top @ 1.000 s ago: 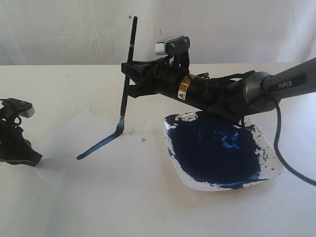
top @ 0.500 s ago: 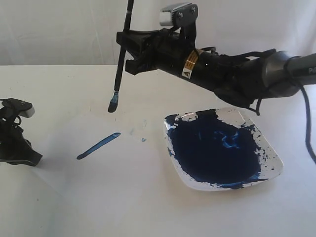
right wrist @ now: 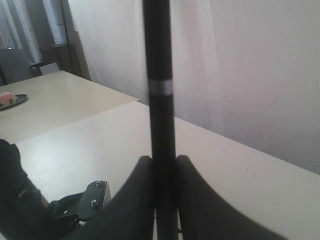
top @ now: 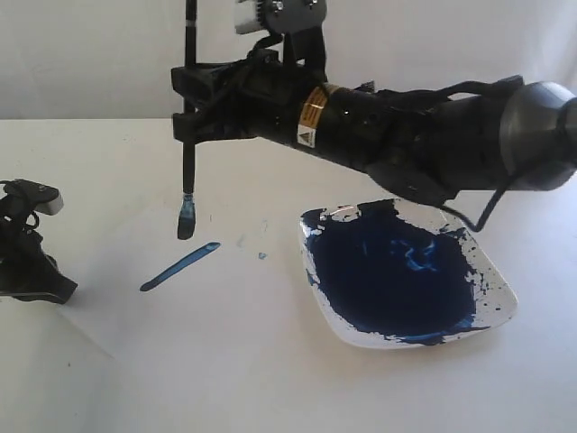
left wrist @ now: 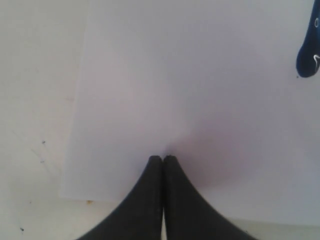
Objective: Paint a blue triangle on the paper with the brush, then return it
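My right gripper (top: 187,106) is shut on the black handle of the brush (top: 188,153), holding it upright. Its blue-stained bristle tip (top: 186,221) hangs well above the paper (top: 207,361), apart from it. One streaky blue stroke (top: 180,266) lies on the sheet below the tip; no triangle outline shows. In the right wrist view the handle (right wrist: 159,75) stands between the shut fingers of the right gripper (right wrist: 162,161). My left gripper (top: 27,262) rests at the left. It is shut and empty (left wrist: 163,159) over the paper's edge (left wrist: 190,90).
A white square dish (top: 499,290) with a dark navy paint pool (top: 392,275) sits right of the stroke, under the right arm. A few tiny blue specks (top: 261,255) dot the sheet. The stroke's end (left wrist: 308,55) shows in the left wrist view.
The right gripper lifted the brush off the end of the stroke, carried it left and still holds the tip well above the paper. The left gripper has not moved.
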Robot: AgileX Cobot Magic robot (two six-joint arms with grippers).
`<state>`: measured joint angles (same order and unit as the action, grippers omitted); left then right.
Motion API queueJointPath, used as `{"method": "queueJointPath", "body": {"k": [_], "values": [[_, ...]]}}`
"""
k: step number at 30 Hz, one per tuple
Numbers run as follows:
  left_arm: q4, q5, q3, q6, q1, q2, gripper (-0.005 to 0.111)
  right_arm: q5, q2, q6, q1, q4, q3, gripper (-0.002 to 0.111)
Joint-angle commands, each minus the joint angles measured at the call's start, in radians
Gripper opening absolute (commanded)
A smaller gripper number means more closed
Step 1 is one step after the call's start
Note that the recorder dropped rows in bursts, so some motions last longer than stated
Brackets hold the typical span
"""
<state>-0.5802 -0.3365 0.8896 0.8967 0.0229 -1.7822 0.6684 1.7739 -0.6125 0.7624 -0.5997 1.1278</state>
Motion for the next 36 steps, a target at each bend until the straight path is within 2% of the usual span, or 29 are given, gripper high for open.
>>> {"method": "queueJointPath", "body": {"k": [1, 5, 7, 8, 14, 20, 27, 36], "values": [[0.007, -0.040, -0.003, -0.004, 0.000, -0.009, 0.000, -0.093, -0.015, 0.336, 0.111, 0.459, -0.008, 0.000], [0.007, -0.040, -0.003, -0.004, 0.000, -0.009, 0.000, -0.036, -0.015, 0.690, 0.212, 1.018, -0.008, 0.000], [0.007, -0.041, -0.003, -0.004, 0.000, -0.009, 0.000, 0.051, 0.000, 0.873, 0.257, 1.176, -0.008, 0.000], [0.007, -0.041, -0.003, -0.004, 0.000, -0.009, 0.000, 0.069, 0.008, 0.882, 0.271, 1.197, -0.008, 0.000], [0.007, -0.044, -0.003, -0.004, 0.000, -0.009, 0.000, 0.003, 0.063, 0.732, 0.283, 1.145, -0.009, 0.000], [0.007, -0.048, -0.003, -0.004, 0.000, -0.009, 0.000, 0.012, 0.105, 0.612, 0.283, 1.137, 0.001, 0.000], [0.007, -0.052, -0.003, -0.004, 0.000, -0.009, 0.000, 0.034, 0.149, 0.605, 0.283, 1.019, 0.024, 0.000], [0.050, -0.045, -0.003, -0.004, 0.003, -0.009, 0.000, 0.041, 0.170, 0.605, 0.283, 1.007, 0.028, 0.000]]}}
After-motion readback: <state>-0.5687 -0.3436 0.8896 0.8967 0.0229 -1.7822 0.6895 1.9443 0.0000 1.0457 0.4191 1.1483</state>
